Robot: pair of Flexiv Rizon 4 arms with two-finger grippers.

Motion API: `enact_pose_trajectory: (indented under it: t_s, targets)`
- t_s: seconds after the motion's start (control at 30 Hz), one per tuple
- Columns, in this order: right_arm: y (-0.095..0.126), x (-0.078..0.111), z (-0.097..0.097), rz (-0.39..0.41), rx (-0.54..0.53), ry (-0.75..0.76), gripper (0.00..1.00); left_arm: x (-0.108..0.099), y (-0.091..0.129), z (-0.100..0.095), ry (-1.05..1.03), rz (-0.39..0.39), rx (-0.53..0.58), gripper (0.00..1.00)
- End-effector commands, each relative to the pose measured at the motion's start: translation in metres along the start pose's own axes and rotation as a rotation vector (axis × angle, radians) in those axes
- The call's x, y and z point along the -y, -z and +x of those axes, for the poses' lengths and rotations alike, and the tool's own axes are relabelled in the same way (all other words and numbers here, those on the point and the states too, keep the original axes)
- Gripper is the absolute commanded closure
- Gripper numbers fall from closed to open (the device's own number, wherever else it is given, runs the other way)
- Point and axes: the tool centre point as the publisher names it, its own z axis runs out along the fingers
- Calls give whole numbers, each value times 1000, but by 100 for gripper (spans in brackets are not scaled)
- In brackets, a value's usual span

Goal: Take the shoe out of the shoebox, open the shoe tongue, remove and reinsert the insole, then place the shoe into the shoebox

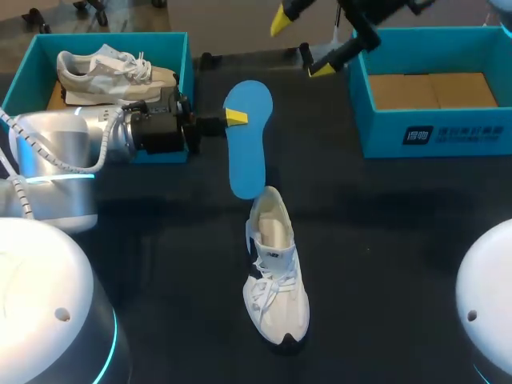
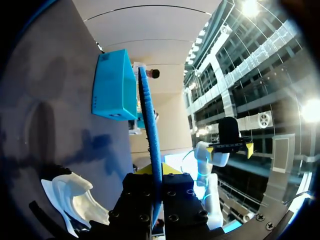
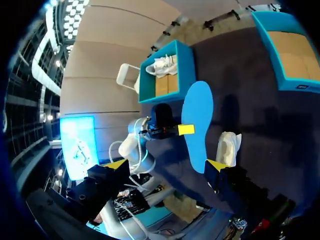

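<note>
White shoe (image 1: 276, 276) stands on its sole mid-table (image 1: 400, 240), outside both boxes, toe twd the robot, heel twd the far side, tongue pulled fwd, laces loose, mouth wide open. Blue insole (image 1: 246, 144) is out of it and off the table, flat face up to the head cam. Its near end hangs just over the shoe's heel; can't tell if they touch. Left gripper (image 1: 230, 120), coming in from the left, is clamped on the insole's far end w/ one yellow tip on top. In the left wrist view the insole (image 2: 150, 125) runs edge-on straight out btwn the fingers, shoe (image 2: 75, 200) below and beside it. Right gripper (image 1: 301, 46) hangs at the table's far edge, well apart from shoe & insole, fingers spread, nothing in them. Just beside it, far right, is the empty shoebox (image 1: 432, 132), bare cardboard floor. Far left, behind the left arm, a 2nd shoebox (image 1: 180, 64) holds a grey-white shoe (image 1: 112, 72) on its side.
</note>
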Motion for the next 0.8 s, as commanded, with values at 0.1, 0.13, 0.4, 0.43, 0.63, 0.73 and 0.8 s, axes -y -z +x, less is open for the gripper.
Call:
enact_pose_trajectory:
  t_s: [0.1, 0.13, 0.4, 0.43, 0.63, 0.73, 0.8]
  targets:
    - [-10, 4, 15, -22, 431, -32, 0, 0, 1, 0, 0, -2, 1, 100]
    - [-12, 4, 15, -27, 450, -36, 0, 0, 1, 0, 0, -2, 1, 100]
    - [-23, 7, 31, -61, 560, -23, 0, 0, 1, 0, 0, -2, 1, 100]
    - [-24, 8, 32, -64, 568, -22, 0, 0, 1, 0, 0, -2, 1, 100]
    - [-40, 13, 38, -58, 661, -40, 0, 0, 1, 0, 0, -2, 1, 100]
    - [-47, 15, 41, -55, 703, -44, 0, 0, 1, 0, 0, -2, 1, 100]
    - [-52, 17, 44, -59, 720, -47, 0, 0, 1, 0, 0, -2, 1, 100]
